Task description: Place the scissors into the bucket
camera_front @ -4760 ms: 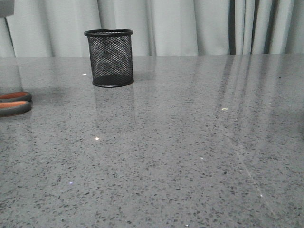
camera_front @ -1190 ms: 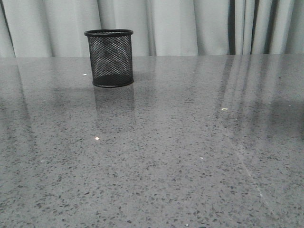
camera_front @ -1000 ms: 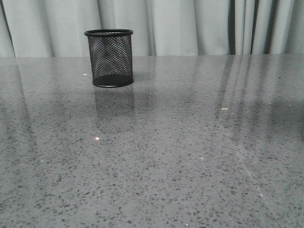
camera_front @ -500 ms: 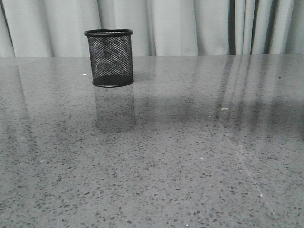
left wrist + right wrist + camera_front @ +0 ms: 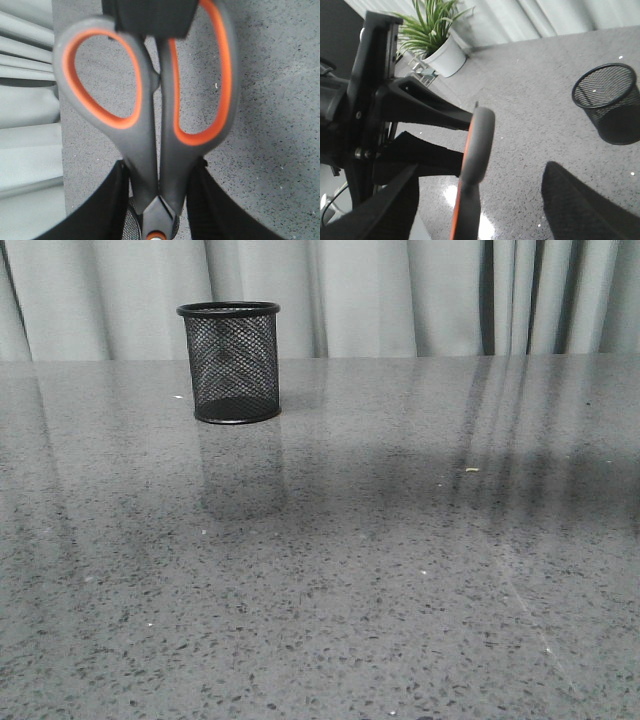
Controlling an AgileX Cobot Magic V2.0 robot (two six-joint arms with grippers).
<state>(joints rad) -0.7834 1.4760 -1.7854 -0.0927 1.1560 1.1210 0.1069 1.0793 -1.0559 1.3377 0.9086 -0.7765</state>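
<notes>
The scissors (image 5: 150,125) are off the table and pinched in the left gripper (image 5: 155,200): in the left wrist view its two black fingers (image 5: 107,210) press on either side of the handle shanks just above the pivot, with the orange-lined loops pointing away from the wrist. Gripping near the pivot probably keeps the blades shut and leaves them free to go down into the cup first. The right wrist view looks across at the left arm and shows one handle loop edge-on, with the bucket (image 5: 607,100) standing well apart from it on the grey speckled table (image 5: 400,570). The right gripper (image 5: 475,210) shows only as two dark fingers at the lower rim of that view, set wide apart, with the scissors seen between them. In the front view the bucket (image 5: 230,362) stands upright and empty near the table's far edge, toward its far left corner; neither arm nor the scissors appear there. A potted plant (image 5: 437,37) sits beyond the table. No brand, label or writing can be read anywhere.
</notes>
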